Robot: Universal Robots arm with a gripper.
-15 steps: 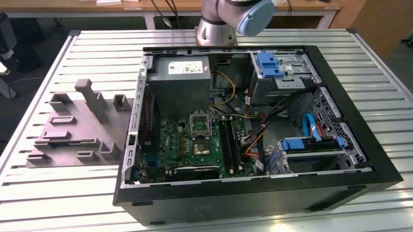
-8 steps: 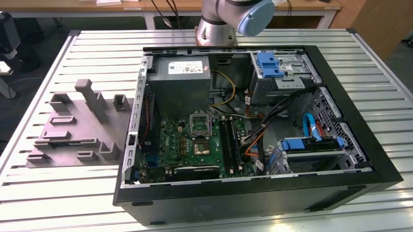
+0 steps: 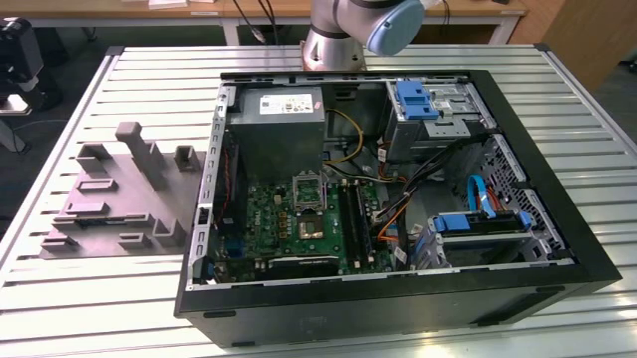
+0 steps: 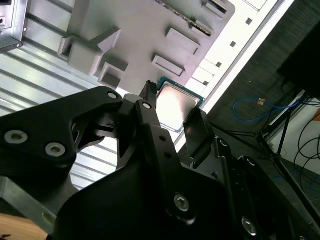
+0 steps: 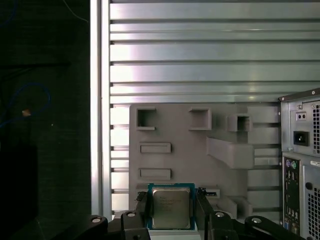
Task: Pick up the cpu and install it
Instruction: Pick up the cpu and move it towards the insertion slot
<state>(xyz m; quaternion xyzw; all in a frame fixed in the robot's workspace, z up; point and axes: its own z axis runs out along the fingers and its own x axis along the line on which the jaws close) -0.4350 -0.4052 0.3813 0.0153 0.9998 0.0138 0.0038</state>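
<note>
The cpu (image 5: 171,207), a small square chip with a silvery top and a blue-green rim, sits between my gripper's (image 5: 171,211) two black fingers (image 5: 142,207), held by opposite edges. In the second wrist view the cpu (image 4: 176,102) hangs in the gripper (image 4: 175,114) well above the grey tray (image 4: 140,30) and the slatted table. The grey tray (image 5: 185,135) lies far below in the first wrist view too. In the exterior view the tray (image 3: 110,201) lies left of the open computer case, and the metal-framed socket (image 3: 309,224) shows on the green board inside.
The black computer case (image 3: 398,298) lies open on the slatted metal table (image 3: 89,298), with cables, a power supply (image 3: 283,119) and blue drive brackets inside. The case's rear panel (image 5: 300,160) stands beside the tray. The arm's base (image 3: 333,45) rises behind the case.
</note>
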